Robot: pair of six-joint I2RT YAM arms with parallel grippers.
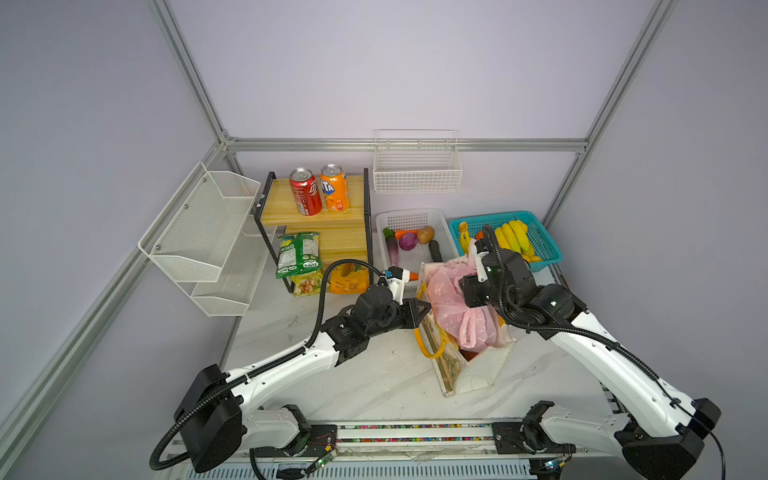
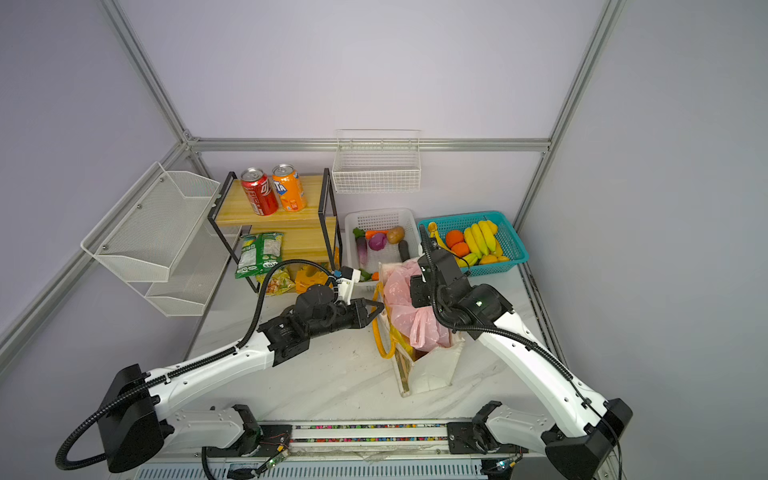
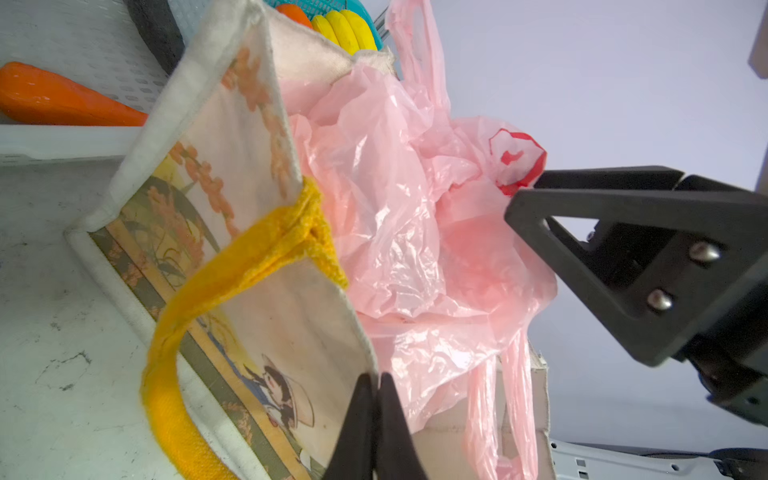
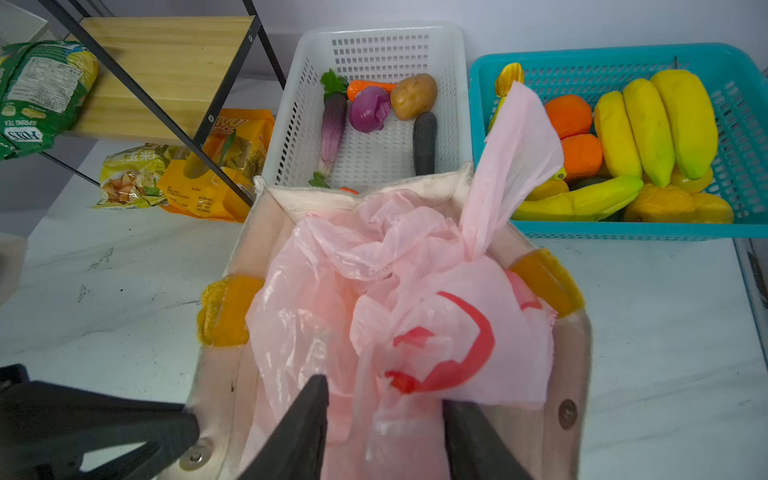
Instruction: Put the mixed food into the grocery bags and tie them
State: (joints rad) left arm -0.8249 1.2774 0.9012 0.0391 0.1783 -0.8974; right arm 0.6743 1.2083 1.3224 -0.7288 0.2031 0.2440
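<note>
The pink plastic bag point(image 4: 374, 291) was seen stuffed into the mouth of the cream cloth tote point(image 4: 357, 196), which stood just in front of the white basket point(image 4: 382, 45). Whatever lay beneath the crumpled plastic was hidden. Only a dark red patch point(image 1: 470, 355) deep in the tote was glimpsed in a top view, too small to be named.

The right gripper point(image 4: 384, 390) was held over the bag with its jaws parted and loose plastic lying between them. The left gripper point(image 3: 374, 378) was closed at the tote's rim; whether cloth was pinched could not be told.

The red soda can point(image 1: 305, 192) stood on the wooden shelf point(image 1: 278, 203), with the green chip packet point(image 4: 133, 176) lying below it. The purple onion point(image 4: 369, 109) and purple eggplant point(image 4: 333, 124) lay in the basket, where a dark vegetable point(image 4: 424, 141) was cut off by the tote's rim.
</note>
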